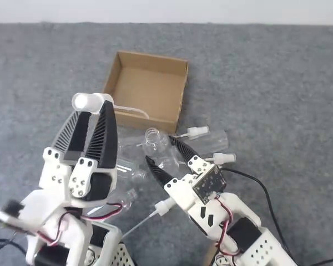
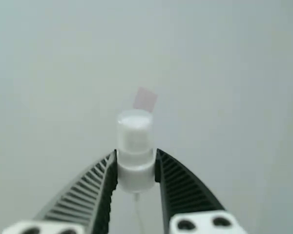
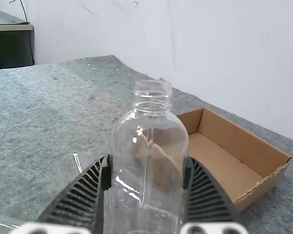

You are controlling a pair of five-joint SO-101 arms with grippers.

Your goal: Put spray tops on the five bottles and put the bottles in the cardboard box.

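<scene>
My left gripper (image 1: 93, 109) is raised above the carpet and shut on a white spray top (image 1: 87, 102), whose thin dip tube trails over the near wall of the cardboard box (image 1: 150, 86). In the left wrist view the spray top (image 2: 135, 146) stands between the black fingers of the left gripper (image 2: 135, 163) against a bare wall. My right gripper (image 1: 160, 148) is shut on an upright clear bottle (image 1: 154, 137) with no top. Seen from the right wrist, that bottle (image 3: 146, 156) sits in the right gripper (image 3: 146, 170), with the open box (image 3: 224, 165) behind it.
More clear bottles (image 1: 130, 166) lie on the grey carpet between the arms and by the box (image 1: 216, 138). Loose spray tops lie right of the held bottle (image 1: 197, 132), farther right (image 1: 222, 158) and near the right arm's base (image 1: 164, 206). Cables run at the lower right.
</scene>
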